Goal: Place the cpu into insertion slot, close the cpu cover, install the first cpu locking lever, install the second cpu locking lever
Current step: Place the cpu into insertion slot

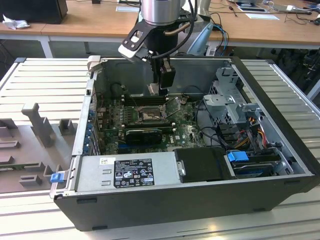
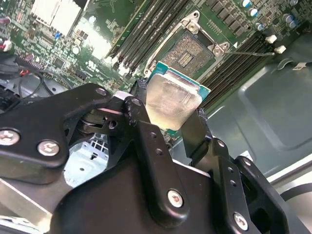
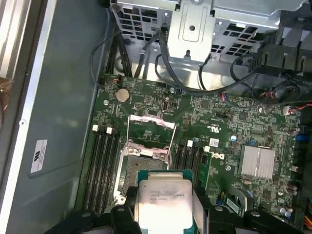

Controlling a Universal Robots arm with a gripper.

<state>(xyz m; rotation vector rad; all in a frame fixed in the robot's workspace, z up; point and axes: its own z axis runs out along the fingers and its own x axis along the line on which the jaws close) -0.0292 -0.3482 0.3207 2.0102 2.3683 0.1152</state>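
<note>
**While the socket lies bare, the cpu hangs in the gripper**

Clamped between the two black fingers of the gripper (image 1: 160,89), the cpu (image 1: 152,90) hangs inside the open case (image 1: 200,200), above the board (image 1: 185,131) and not seated. In both wrist views its silver-grey top faces the camera, and a green edge shows along its far side (image 2: 173,100) (image 3: 163,195). One finger (image 2: 141,122) presses on one side of the chip and the other on the opposite side. The socket (image 3: 144,170) lies just beyond the chip and is uncovered, its contact field showing (image 2: 187,51). The cover (image 3: 152,122) is swung up off the socket on its far side, its centre window open. A thin lever (image 2: 253,52) juts out from the socket's side. Dark memory slots (image 3: 100,165) run along both sides of the socket. The case rests on a slatted grey tabletop (image 1: 45,75).
</note>
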